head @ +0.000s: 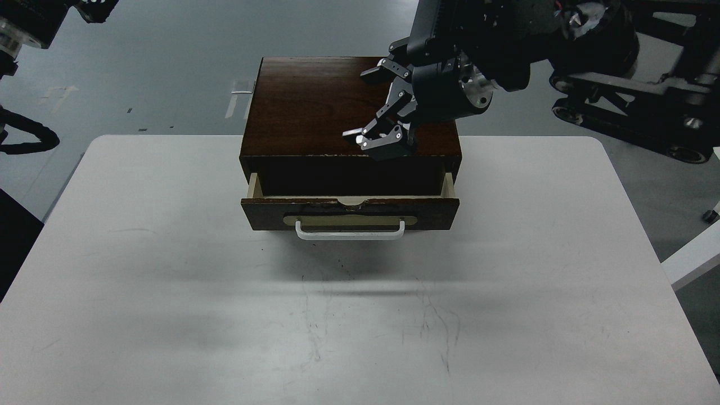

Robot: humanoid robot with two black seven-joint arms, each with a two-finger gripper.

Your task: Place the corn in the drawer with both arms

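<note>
The dark wooden box point(332, 107) stands at the table's back middle. Its drawer point(349, 214), with a white bar handle point(350, 230), is pulled partly out. The drawer's inside is dark and the corn does not show in it or anywhere else. My right gripper point(363, 107) hangs open and empty above the box's top, near its front right, well above the drawer. My left arm point(25, 22) is at the top left corner, far from the box. Its gripper end is cut off by the frame's edge.
The white table point(169, 292) runs wide in front of and beside the box. A black cable hose point(28, 140) of the left arm hangs off the table's left. A white table corner point(694, 261) is at the right edge.
</note>
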